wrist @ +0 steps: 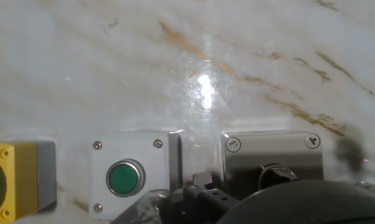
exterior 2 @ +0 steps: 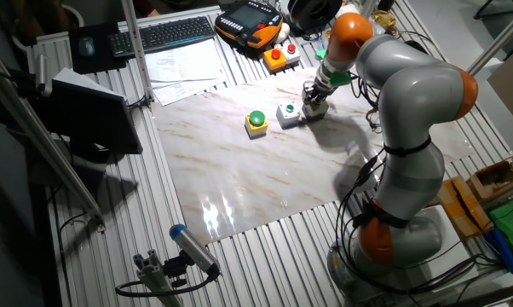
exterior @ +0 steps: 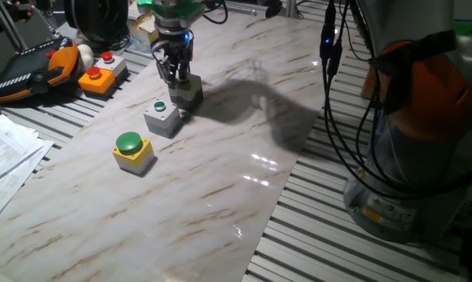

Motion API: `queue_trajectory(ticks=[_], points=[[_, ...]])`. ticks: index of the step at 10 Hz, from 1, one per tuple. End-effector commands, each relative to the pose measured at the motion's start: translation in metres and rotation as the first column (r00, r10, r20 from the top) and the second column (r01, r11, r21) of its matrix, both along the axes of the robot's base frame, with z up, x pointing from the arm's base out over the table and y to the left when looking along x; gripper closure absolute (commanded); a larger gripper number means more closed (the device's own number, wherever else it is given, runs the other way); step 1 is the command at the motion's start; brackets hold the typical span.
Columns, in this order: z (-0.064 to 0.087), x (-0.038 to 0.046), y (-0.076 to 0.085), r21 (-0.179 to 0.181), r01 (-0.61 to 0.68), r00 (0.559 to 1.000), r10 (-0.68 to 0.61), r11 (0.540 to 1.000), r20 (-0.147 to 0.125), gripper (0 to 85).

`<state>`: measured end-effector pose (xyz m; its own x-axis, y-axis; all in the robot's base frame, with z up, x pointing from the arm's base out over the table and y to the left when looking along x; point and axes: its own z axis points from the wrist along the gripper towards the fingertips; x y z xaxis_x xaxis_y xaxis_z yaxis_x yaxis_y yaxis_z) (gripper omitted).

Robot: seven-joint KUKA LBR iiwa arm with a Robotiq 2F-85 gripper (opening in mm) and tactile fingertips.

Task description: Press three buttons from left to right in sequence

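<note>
Jaws (exterior: 177, 76) down on the last of three button boxes on the marble counter (exterior: 189, 188).

Nearest in one fixed view sits the yellow box with the big green dome button (exterior: 132, 150); just beyond it the grey box with the small green button (exterior: 161, 117); next in the row, just beside that one, another grey box, with the jaws right on top of it and its button hidden beneath them; whether the jaws are released or clenched I cannot tell; the hand view shows the same row, grey boxes side by side; farther back, off the marble, lie an orange box with a red button (exterior: 96, 78) and a grey box joined to it (exterior: 110, 64).
</note>
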<state>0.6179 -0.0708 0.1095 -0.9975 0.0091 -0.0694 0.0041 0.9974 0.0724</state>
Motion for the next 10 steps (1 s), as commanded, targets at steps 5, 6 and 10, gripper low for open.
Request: queue_trajectory(ticks=[5,6,10], points=[[-0.001,-0.0004,0.001,-0.001,0.003,1.0,-0.003,1.0,0.002,34.0],[-0.001,-0.0006,0.001,-0.001,0.003,1.0,-0.003,1.0,0.004,34.0],[0.016,-0.0016,0.0,-0.013,0.009,1.0,-0.009,1.0,-0.004,34.0]])
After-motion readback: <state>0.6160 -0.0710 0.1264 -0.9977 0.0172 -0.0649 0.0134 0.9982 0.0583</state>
